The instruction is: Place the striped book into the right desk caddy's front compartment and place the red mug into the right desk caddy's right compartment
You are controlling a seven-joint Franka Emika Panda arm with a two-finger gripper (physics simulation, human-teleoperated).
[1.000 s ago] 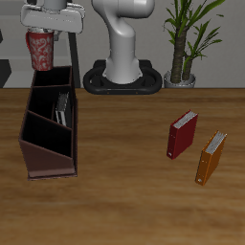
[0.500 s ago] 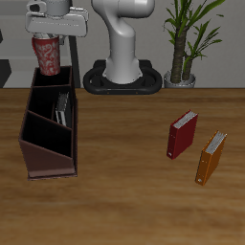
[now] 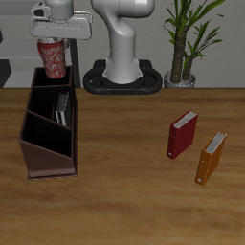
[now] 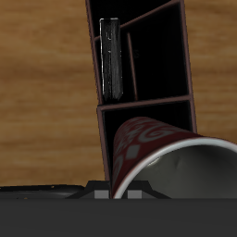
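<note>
Wooden counter (image 3: pixel 124 182), brown plank grain, fills most of the exterior view; light wall behind it. White robot base (image 3: pixel 122 57) on a dark round plate at the back edge, potted plant (image 3: pixel 187 43) just beside it.

Right desk caddy (image 3: pixel 53 124): long dark reddish-brown box, long axis running from the counter's front toward the back, slanted dividers inside. There is a narrow middle compartment (image 3: pixel 45 137) on the caddy's right side. Striped book (image 3: pixel 62 107) stands upright on edge inside the caddy, against a wall in a section behind the slanted divider, its long axis along the caddy; whether that counts as the front compartment, cannot tell. In the wrist view the book (image 4: pixel 111 57) shows as a thin dark slab edge-on beside the caddy wall (image 4: pixel 185 56).

Red mug (image 3: pixel 53 57): held up by the gripper (image 3: pixel 53 43), fingers closed on its upper part, hanging over the caddy's back end above the right compartment (image 3: pixel 50 80), bottom about level with the rim. Slightly tilted, opening up. Wrist view: mug (image 4: pixel 157 153) close up, mottled red outside, pale grey inside.

Red book (image 3: pixel 182 134) and orange book (image 3: pixel 211 157) stand upright well apart from the caddy, near each other.

No readable writing.
</note>
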